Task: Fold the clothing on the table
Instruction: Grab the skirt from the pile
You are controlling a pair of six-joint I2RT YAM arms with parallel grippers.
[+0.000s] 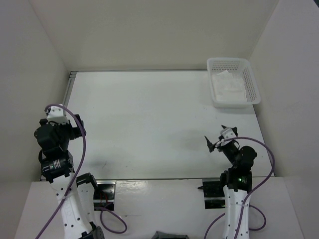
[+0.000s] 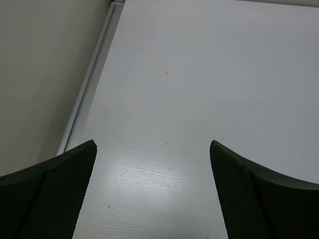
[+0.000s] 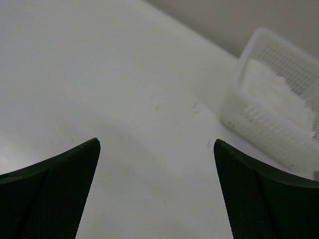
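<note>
I am seeing one clothing (image 1: 228, 87) bundle bunched in the one basket (image 1: 234, 103) at the far-right corner of the table (image 1: 149, 124), long axis unclear, while left gripper (image 2: 152, 149) and right gripper (image 3: 157, 147) are both hanging wide open, empty.

The clothing (image 1: 228, 85) is lying bunched inside the basket (image 1: 252, 83), whose lattice walls are hiding its lower folds. From above it is showing too small and too white for any pleats to be made out. In the right wrist view the basket is sitting out of focus and running off the right edge. Both wrist views are cutting off the left gripper (image 2: 153, 144) and right gripper (image 3: 157, 142) at the bottom edge, with only the finger ends showing. A dark object (image 1: 167, 234) is poking in at the bottom of the top view, too cropped to identify
</note>
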